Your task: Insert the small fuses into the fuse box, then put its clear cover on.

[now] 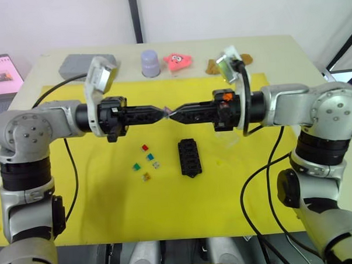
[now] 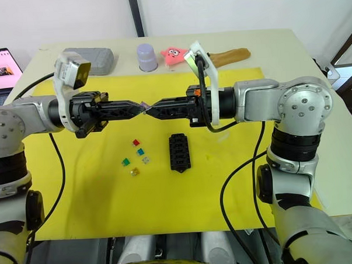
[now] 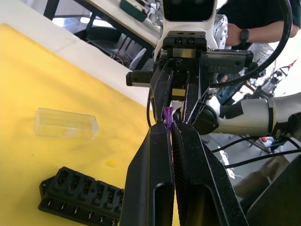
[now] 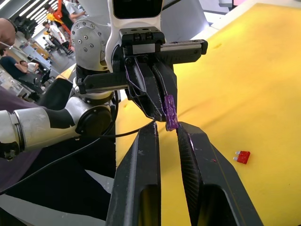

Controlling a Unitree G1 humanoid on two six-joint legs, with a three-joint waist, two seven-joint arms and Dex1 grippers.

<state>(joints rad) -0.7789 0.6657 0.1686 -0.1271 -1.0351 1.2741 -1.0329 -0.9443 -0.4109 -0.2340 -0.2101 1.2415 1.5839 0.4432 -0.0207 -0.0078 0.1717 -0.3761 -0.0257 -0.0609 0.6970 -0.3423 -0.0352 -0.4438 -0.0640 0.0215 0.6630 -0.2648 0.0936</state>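
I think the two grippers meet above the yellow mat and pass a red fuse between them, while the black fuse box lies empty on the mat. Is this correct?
Not quite: the fuse between the grippers is purple, not red, as the right wrist view shows. The red fuse lies on the yellow mat. The rest holds: left gripper and right gripper meet above the mat, and the fuse box lies empty.

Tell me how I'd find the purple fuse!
Look above the yellow mat, where the two arms meet tip to tip. The purple fuse is pinched in the left pincer, with the right pincer closed around it. The other fuses lie loose on the mat.
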